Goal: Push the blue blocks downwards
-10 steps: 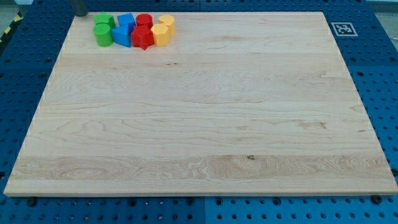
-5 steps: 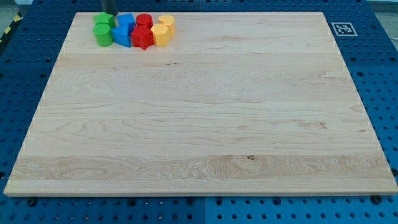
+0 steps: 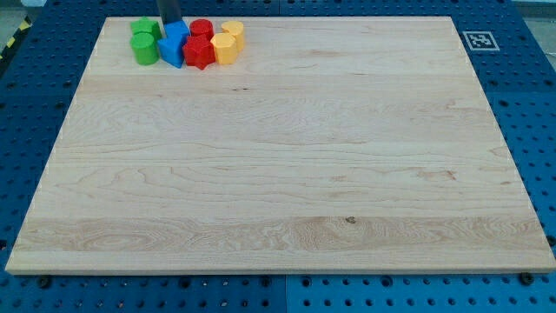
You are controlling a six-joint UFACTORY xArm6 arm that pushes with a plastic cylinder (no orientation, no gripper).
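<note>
Two blue blocks sit in a cluster at the board's top left: an upper blue block (image 3: 179,31) and a lower blue wedge-like block (image 3: 171,50). My tip (image 3: 170,24) is at the view's top edge, just above and touching or nearly touching the upper blue block's left part. Two green blocks (image 3: 144,48) lie to the blue ones' left. A red cylinder (image 3: 201,29) and a red star-like block (image 3: 199,53) lie to their right, then two yellow blocks (image 3: 226,48).
The wooden board (image 3: 287,156) rests on a blue perforated table (image 3: 530,104). A black-and-white marker tag (image 3: 479,40) sits at the board's top right corner.
My tip has slid to the right along the board's top edge, from left of the green blocks to just above the upper blue block. The blue blocks have moved slightly downwards.
</note>
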